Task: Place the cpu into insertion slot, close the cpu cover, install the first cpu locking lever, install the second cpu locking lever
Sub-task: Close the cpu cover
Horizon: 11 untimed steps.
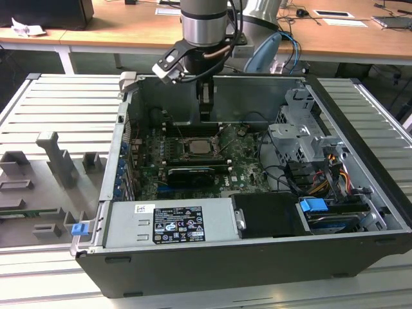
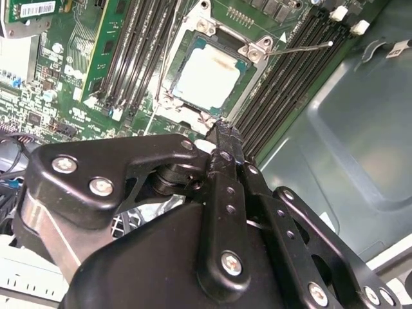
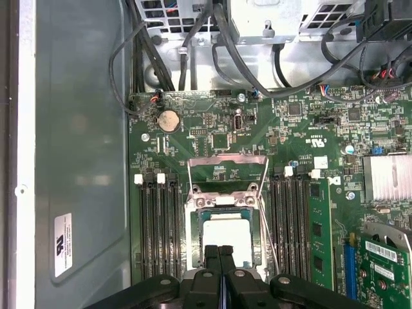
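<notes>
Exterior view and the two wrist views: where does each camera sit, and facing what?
Exterior view: off the arm, looking down into the open computer case; arm and gripper show.
First wrist view: on the wrist, facing the motherboard past shut fingers.
Second wrist view: on the wrist, slanted over the gripper's linkage.
Both wrist views share the cpu.

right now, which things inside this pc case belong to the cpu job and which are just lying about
Job in hand:
- cpu
- cpu cover, standing open beside the cpu
- locking lever, its wire sticking out sideways
- hand, shut, close to the cpu

Just lying about:
- memory slots
- graphics card
- coin battery
- cables
- heatsink
</notes>
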Each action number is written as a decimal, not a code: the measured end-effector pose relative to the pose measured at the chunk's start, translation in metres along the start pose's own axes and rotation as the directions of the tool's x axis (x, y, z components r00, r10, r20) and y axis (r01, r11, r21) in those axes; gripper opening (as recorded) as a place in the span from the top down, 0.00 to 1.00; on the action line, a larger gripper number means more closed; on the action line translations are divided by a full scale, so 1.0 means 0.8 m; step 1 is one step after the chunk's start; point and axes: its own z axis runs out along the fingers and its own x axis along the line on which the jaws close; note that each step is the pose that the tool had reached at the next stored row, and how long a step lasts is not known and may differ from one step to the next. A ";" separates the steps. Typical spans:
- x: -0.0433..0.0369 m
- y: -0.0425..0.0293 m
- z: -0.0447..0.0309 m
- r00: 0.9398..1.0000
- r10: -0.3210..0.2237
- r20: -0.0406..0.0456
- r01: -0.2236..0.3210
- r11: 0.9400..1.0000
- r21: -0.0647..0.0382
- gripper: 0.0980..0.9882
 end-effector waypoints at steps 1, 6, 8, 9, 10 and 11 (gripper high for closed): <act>0.000 0.0001 -0.0007 1.000 0.000 0.000 0.000 1.000 0.000 0.99; 0.002 0.0006 -0.0082 1.000 0.000 0.000 0.000 1.000 0.000 0.99; 0.002 0.0037 -0.0081 1.000 0.000 0.001 0.000 1.000 0.000 0.99; 0.002 0.0071 -0.0078 1.000 0.000 0.001 0.000 1.000 0.000 0.99; 0.002 0.0092 -0.0077 1.000 0.000 0.001 0.000 1.000 0.000 0.99; 0.002 0.0102 -0.0076 1.000 0.000 0.000 0.000 1.000 0.000 0.99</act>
